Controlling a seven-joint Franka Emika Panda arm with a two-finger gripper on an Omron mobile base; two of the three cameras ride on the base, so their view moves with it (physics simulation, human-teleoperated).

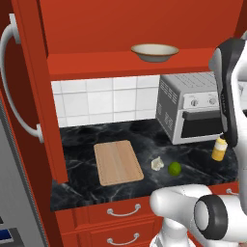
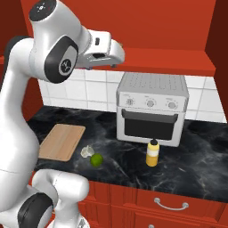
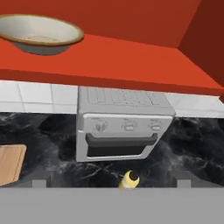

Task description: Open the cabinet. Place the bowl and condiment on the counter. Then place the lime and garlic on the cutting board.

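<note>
gripper (image 3: 112,183) spread wide and empty, bowl (image 3: 38,34) seen on cabinet (image 3: 131,57) shelf up-left of it, condiment (image 3: 129,179) on counter (image 3: 188,144) between its fingertips

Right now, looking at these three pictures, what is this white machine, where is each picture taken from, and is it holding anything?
It is a white robot arm in a simulated kitchen. Two pictures come from cameras behind it, left and right; the third looks out from its hand. The cabinet stands open, with the bowl on its shelf. On the counter lie a cutting board, the garlic and lime beside it, the condiment bottle before a toaster oven. The gripper is open and holds nothing.
</note>
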